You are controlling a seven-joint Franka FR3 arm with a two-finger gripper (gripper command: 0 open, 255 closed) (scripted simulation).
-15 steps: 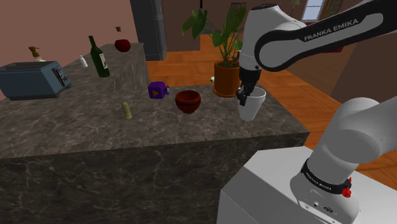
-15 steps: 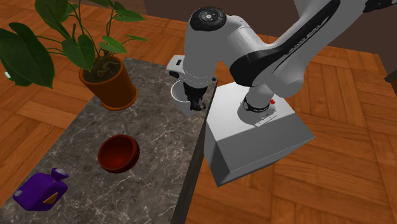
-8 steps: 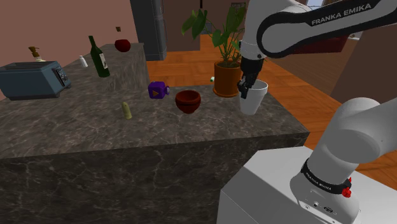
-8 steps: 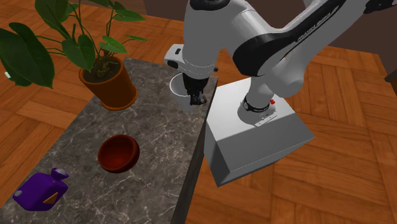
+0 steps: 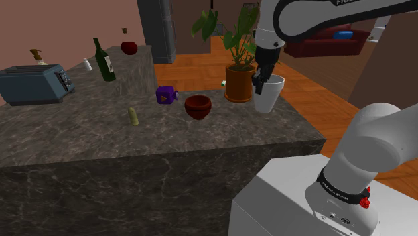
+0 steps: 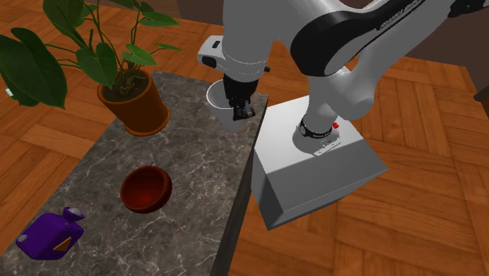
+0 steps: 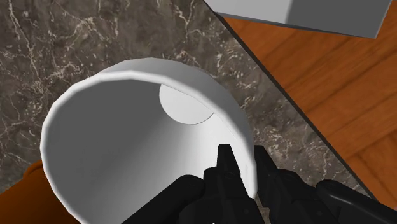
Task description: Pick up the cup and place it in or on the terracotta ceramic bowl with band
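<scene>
White cup [image 5: 270, 95] in tool [image 5: 257, 85], plant [image 5: 238, 83] near

I count one white cup [image 5: 268, 94], two red bowls [image 5: 197, 106] [image 5: 128, 47], one potted plant [image 5: 238, 80], one toaster [image 5: 33, 85], one green bottle [image 5: 104, 62], one purple object [image 5: 167, 94].

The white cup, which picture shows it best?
The wrist view: the white cup looks big, open down to its bottom. The shoulder view shows its outside, small. In the second exterior view the arm covers much of it.
</scene>
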